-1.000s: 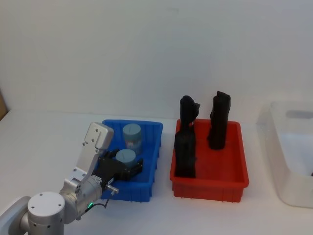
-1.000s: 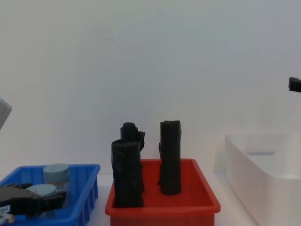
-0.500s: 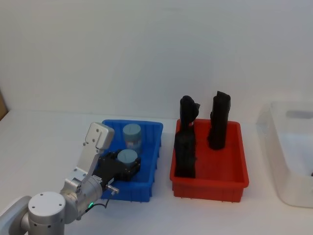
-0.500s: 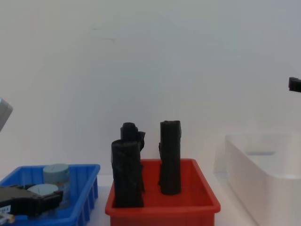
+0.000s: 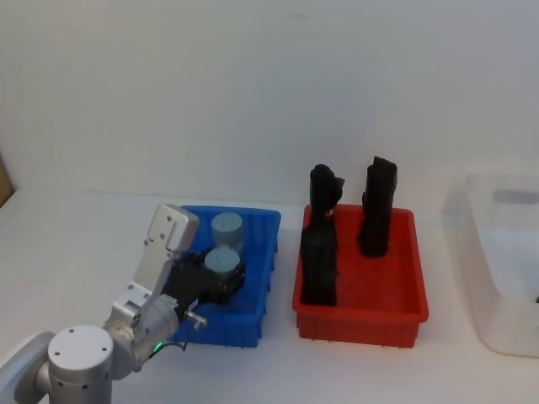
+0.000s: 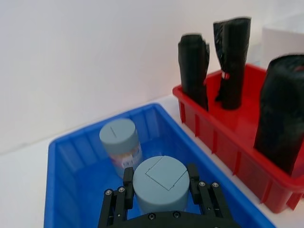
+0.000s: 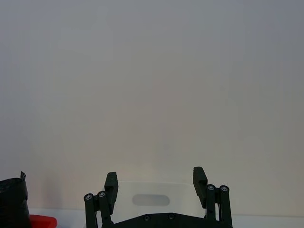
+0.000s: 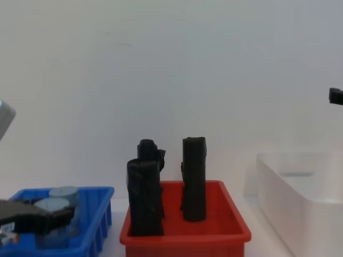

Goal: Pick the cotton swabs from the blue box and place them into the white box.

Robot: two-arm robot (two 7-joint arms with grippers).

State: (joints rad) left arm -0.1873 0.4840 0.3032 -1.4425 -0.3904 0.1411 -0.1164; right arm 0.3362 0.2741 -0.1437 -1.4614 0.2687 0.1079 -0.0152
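Here, the left claw [image 6: 160, 179] is closed on one of the cotton swabs [image 6: 160, 183], a grey-blue tub with a flat lid. One black finger [image 6: 128, 178] is pressed against each side of the tub, and the tub is held upright. In the head view, the left claw [image 5: 217, 276] is seen inside the blue box [image 5: 268, 252], over its near part, and the gripped tub [image 5: 223, 261] is within the walls of the box. Whether the base of this tub touches the floor of the box cannot be told.

A second tub of cotton swabs [image 6: 120, 142] is standing upright just behind the gripped one, closer to the far wall of the blue box [image 6: 71, 154]. In the chest view, the two tubs [image 8: 52, 205] [image 8: 65, 191] are seen side by side above the blue rim [image 8: 99, 214].

The blue box is placed on the white desk [image 5: 84, 227]. Just beside it, on the robot's right, a red bin [image 5: 396, 295] is placed, and three black rolls [image 5: 320, 257] [image 5: 376, 206] [image 5: 322, 187] are standing upright in it. The white box [image 5: 480, 278] is found further to the right, apart from the red bin.

The right claw [image 7: 155, 183] is held open, with its two fingers wide apart, and the white box [image 7: 156, 191] is seen beyond it.
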